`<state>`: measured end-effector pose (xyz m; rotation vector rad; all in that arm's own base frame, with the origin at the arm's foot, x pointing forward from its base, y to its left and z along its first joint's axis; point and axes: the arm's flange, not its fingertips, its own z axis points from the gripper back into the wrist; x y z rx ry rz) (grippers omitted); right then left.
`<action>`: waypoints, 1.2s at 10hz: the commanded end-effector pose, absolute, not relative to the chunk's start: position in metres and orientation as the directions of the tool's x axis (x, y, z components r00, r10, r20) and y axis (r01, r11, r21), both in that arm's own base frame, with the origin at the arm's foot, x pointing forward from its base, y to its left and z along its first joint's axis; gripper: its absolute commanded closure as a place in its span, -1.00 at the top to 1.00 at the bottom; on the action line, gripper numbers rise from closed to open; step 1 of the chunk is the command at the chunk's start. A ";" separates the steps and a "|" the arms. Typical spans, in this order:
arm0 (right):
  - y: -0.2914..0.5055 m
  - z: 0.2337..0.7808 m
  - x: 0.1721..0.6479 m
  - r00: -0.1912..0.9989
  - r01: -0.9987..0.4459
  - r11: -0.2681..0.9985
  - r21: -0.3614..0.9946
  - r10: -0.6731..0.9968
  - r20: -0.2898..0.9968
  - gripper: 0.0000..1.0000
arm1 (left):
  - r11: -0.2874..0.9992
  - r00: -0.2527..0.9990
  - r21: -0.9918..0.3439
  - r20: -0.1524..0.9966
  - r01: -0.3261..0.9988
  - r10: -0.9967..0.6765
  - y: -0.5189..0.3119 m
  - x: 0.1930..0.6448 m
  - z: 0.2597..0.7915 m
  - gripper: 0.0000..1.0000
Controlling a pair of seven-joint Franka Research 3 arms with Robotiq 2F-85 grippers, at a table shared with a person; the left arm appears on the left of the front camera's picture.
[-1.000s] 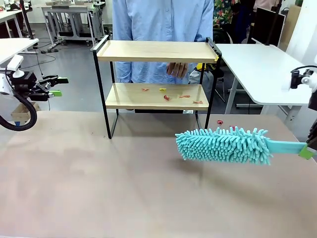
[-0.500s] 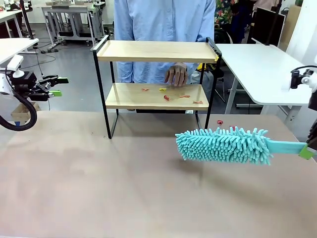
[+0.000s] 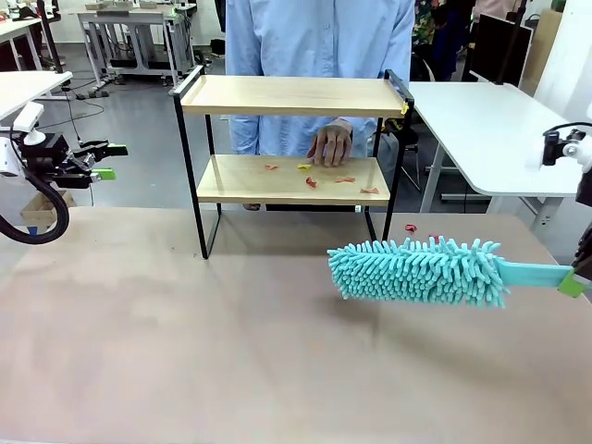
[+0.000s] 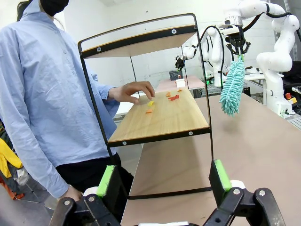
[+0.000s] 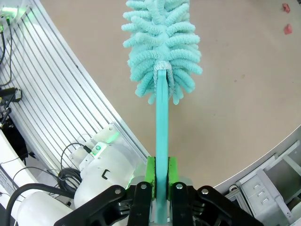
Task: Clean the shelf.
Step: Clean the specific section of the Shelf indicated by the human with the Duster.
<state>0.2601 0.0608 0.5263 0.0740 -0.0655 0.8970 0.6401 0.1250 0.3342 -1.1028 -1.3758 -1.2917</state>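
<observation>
At the left edge of the front view the left gripper [image 3: 104,160] hangs empty, jaws spread wide. In the upper middle the two-tier shelf of light wood boards in a black metal frame [image 3: 287,95] stands at the far side of the tan table [image 3: 185,351], with small red and yellow scraps [image 3: 311,181] on its lower board beside a person's hand [image 3: 329,146]. Lower right, the right gripper [image 3: 572,282] is clamped on the handle of a fluffy teal duster [image 3: 416,271], which should rise level to that board and enter between the front posts only once the hand clears.
</observation>
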 end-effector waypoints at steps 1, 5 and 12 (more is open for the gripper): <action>0.063 0.527 0.261 0.634 -0.773 0.634 0.037 0.767 0.104 -0.74 | 0.049 -0.186 0.185 0.982 0.982 0.014 0.124 0.639 0.338 1.00; 0.063 0.527 0.261 0.634 -0.773 0.634 0.037 0.767 0.104 -0.74 | 0.049 -0.186 0.185 0.982 0.982 0.014 0.124 0.639 0.338 1.00; 0.063 0.527 0.261 0.634 -0.773 0.634 0.037 0.767 0.104 -0.74 | 0.049 -0.186 0.185 0.982 0.982 0.014 0.124 0.639 0.338 1.00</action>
